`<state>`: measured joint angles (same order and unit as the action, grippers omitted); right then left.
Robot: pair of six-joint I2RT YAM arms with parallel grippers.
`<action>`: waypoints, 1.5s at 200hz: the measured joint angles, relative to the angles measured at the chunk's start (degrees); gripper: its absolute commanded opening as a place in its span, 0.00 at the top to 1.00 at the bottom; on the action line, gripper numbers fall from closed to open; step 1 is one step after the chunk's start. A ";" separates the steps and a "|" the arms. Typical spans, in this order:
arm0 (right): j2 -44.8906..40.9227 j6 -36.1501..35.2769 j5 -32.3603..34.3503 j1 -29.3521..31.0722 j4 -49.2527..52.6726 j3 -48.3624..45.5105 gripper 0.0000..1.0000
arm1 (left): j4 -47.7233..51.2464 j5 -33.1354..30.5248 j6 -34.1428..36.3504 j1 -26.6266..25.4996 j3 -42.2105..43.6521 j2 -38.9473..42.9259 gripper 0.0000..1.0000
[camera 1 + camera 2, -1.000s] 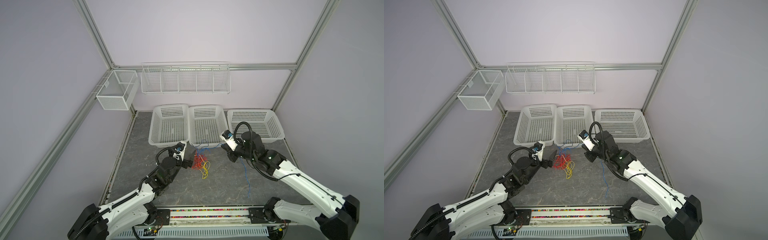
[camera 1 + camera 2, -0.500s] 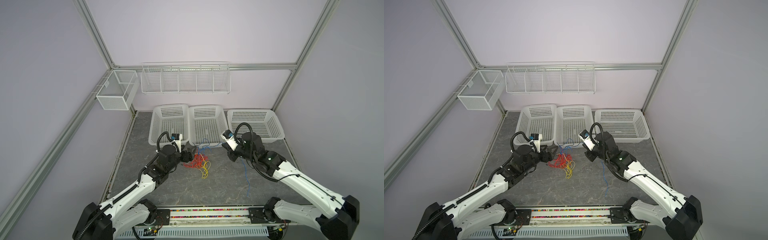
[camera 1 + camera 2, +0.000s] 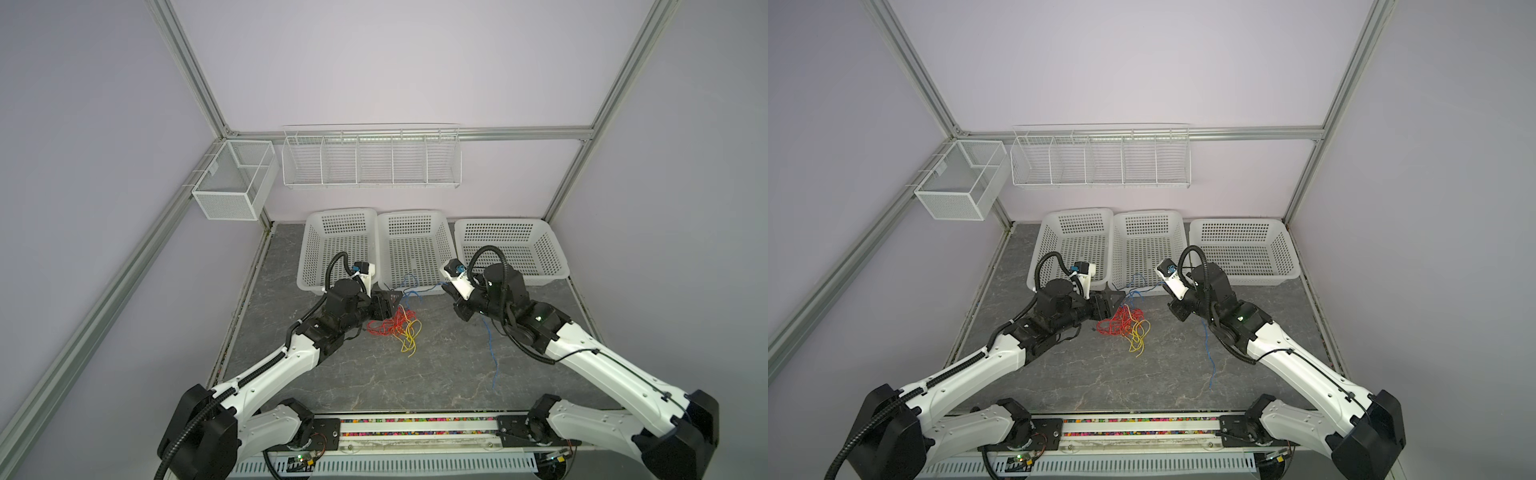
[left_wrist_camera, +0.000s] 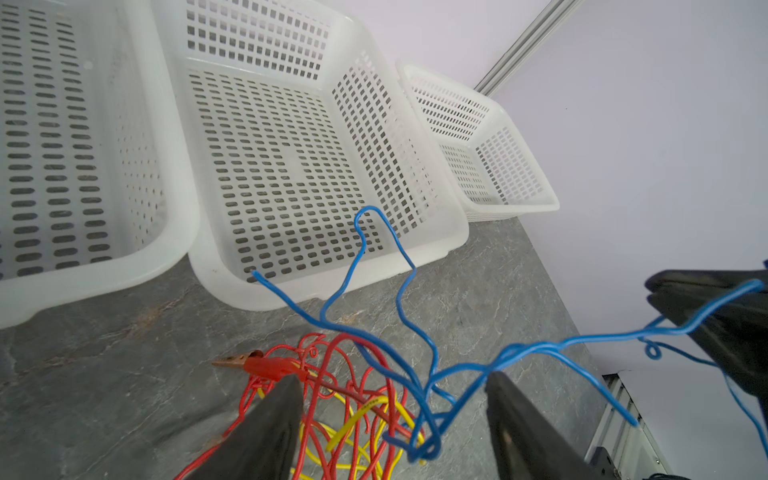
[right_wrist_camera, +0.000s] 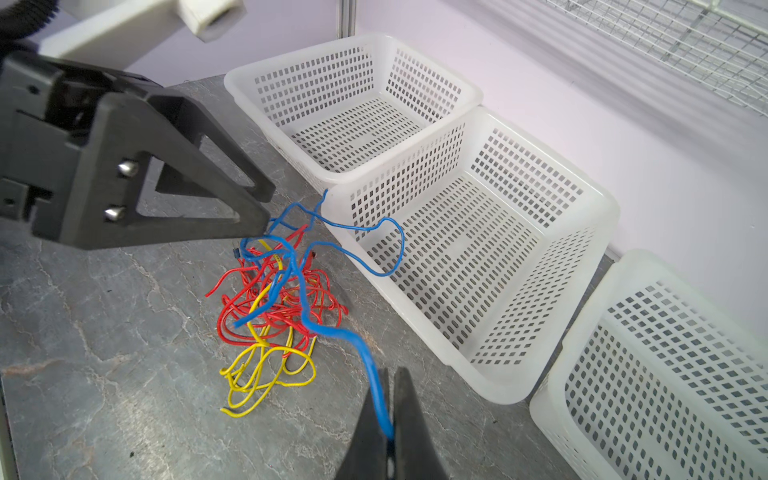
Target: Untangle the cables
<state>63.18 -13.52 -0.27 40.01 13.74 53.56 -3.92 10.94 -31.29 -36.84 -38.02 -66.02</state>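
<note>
cables (image 3: 388,328) tangled, right gripper (image 5: 392,384) aloft, pinching one

Three white perforated baskets (image 3: 411,214) stand side by side at the back of a grey marbled table (image 3: 436,374), beneath a white wire rack (image 3: 371,166) on the lilac wall (image 3: 395,62); a mesh box (image 3: 226,203) hangs from the aluminium frame (image 3: 191,70).

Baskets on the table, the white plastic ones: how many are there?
3, in one row at the back: left basket, middle basket, right basket. None seems hidden.
</note>
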 measured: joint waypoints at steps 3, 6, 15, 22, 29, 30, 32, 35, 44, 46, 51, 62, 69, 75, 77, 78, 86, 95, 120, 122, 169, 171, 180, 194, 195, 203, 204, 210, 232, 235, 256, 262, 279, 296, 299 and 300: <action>0.00 -0.04 -0.02 0.07 -0.02 0.00 0.94 | 0.02 -0.11 -0.20 0.00 0.00 -0.17 0.33; 0.00 -0.11 0.00 0.15 -0.07 0.00 0.94 | 0.04 -0.13 -0.22 0.00 0.00 -0.37 0.34; 0.00 -0.26 0.00 0.35 -0.17 0.00 0.94 | 0.02 -0.22 -0.61 -0.02 0.00 -0.81 0.36; 0.00 -0.31 0.00 0.52 -0.26 0.00 0.94 | 0.00 -0.24 -1.20 0.00 0.00 -1.20 0.38; 0.00 -0.42 0.00 0.70 -0.33 0.00 0.94 | -0.04 -0.39 -1.49 0.00 0.00 -1.49 0.41; 0.00 -0.42 0.00 0.70 -0.33 0.00 0.94 | -0.04 -0.39 -1.49 0.00 0.00 -1.49 0.42; 0.00 -0.44 0.00 0.74 -0.31 0.00 0.94 | -0.07 -0.37 -1.36 0.00 0.00 -1.57 0.43; 0.00 -0.46 0.02 0.79 -0.31 0.00 0.94 | -0.07 -0.44 -1.57 0.00 0.00 -1.68 0.44; 0.00 -0.48 0.07 0.96 -0.33 0.00 0.94 | -0.09 -0.48 -2.12 0.00 0.00 -2.03 0.48; 0.00 -0.52 0.11 1.01 -0.33 0.00 0.94 | -0.11 -0.48 -1.92 0.00 -0.02 -2.10 0.48; 0.00 -0.59 0.15 1.07 -0.33 0.00 0.94 | -0.15 -0.52 -2.25 -0.02 -0.02 -2.34 0.49; 0.00 -0.68 0.35 1.20 -0.46 0.00 0.94 | -0.26 -0.50 -2.60 -0.02 -0.02 -2.71 0.51; 0.00 -0.68 0.48 1.31 -0.70 0.00 0.94 | -0.39 -0.44 -2.80 0.00 -0.02 -2.95 0.51; 0.00 -0.70 0.50 1.38 -0.81 0.00 0.94 | -0.50 -0.39 -2.99 -0.02 -0.02 -3.15 0.51; 0.00 -0.72 0.52 1.42 -0.92 0.00 0.94 | -0.55 -0.39 -3.04 -0.02 -0.02 -3.23 0.51; 0.00 -0.72 0.55 1.44 -0.94 0.00 0.94 | -0.59 -0.37 -3.06 0.00 -0.02 -3.26 0.51; 0.00 -0.76 0.57 1.60 -1.16 0.00 0.94 | -0.74 -0.37 -3.30 0.00 -0.02 -3.43 0.51; 0.02 -0.94 0.61 1.81 -1.27 0.00 0.94 | -0.94 -0.37 -3.65 0.00 -0.02 -3.54 0.52; 0.07 -1.55 0.66 2.49 -1.66 0.00 0.93 | -1.42 -0.42 -4.20 0.00 -0.02 -3.52 0.47; 0.07 -1.57 0.63 2.51 -1.66 0.00 0.93 | -1.46 -0.44 -4.20 0.00 -0.02 -3.52 0.46; 0.07 -2.43 0.50 3.23 -1.68 0.00 0.93 | -1.14 -1.51 -4.46 0.09 -0.39 -2.62 0.36; 0.07 -2.45 0.50 3.26 -1.68 0.00 0.93 | -1.09 -1.49 -4.46 0.09 -0.46 -2.58 0.36; 0.07 -2.54 0.52 3.28 -1.68 0.00 0.93 | -0.79 -1.86 -4.48 0.09 -1.01 -2.32 0.36; 0.07 -2.73 0.50 3.30 -1.66 -0.02 0.94 | -0.37 -2.14 -4.48 0.09 -2.14 -2.23 0.36; 0.07 -2.78 0.50 3.30 -1.66 -0.02 0.93 | -0.31 -2.16 -4.48 0.09 -2.25 -2.23 0.36; 0.04 -2.82 0.48 3.34 -1.68 -0.07 0.93 | 0.02 -2.29 -4.55 0.09 -2.99 -2.27 0.36; 0.04 -2.84 0.48 3.34 -1.68 -0.07 0.93 | 0.07 -2.32 -4.57 0.09 -3.04 -2.29 0.37; 0.04 -2.84 0.46 3.43 -1.68 -0.13 0.93 | 0.31 -2.43 -4.70 0.09 -3.63 -2.40 0.37; 0.04 -2.91 0.39 3.76 -1.66 -0.31 0.93 | 0.76 -3.17 -5.99 0.09 -4.94 -3.28 0.42; 0.04 -2.91 0.39 3.76 -1.66 -0.31 0.93 | 0.87 -3.23 -6.29 0.11 -5.05 -3.43 0.42; 0.04 -3.02 0.50 3.96 -1.66 -0.33 0.94 | 1.86 -3.41 -7.82 0.11 -5.29 -4.61 0.46; 0.04 -3.02 0.55 4.00 -1.66 -0.33 0.94 | 2.47 -3.41 -8.22 0.13 -5.27 -4.90 0.46; 0.04 -3.02 1.49 4.09 -1.68 -0.33 0.94 | 3.93 -3.39 -9.20 0.15 -5.29 -5.14 0.48; 0.07 -3.02 2.69 4.13 -1.70 -0.33 0.94 | 5.31 -3.43 -9.64 0.15 -5.29 -4.96 0.49; 0.07 -3.02 3.06 4.15 -1.70 -0.33 0.94 | 5.62 -3.50 -9.64 0.15 -5.29 -4.85 0.50; 0.07 -3.02 3.08 4.17 -1.73 -0.33 0.94 | 5.75 -3.52 -9.64 0.15 -5.27 -4.85 0.50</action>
<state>63.24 -16.53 2.81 44.18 12.01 53.23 1.83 7.42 -40.93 -36.69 -43.29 -70.87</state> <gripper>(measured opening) 0.065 0.513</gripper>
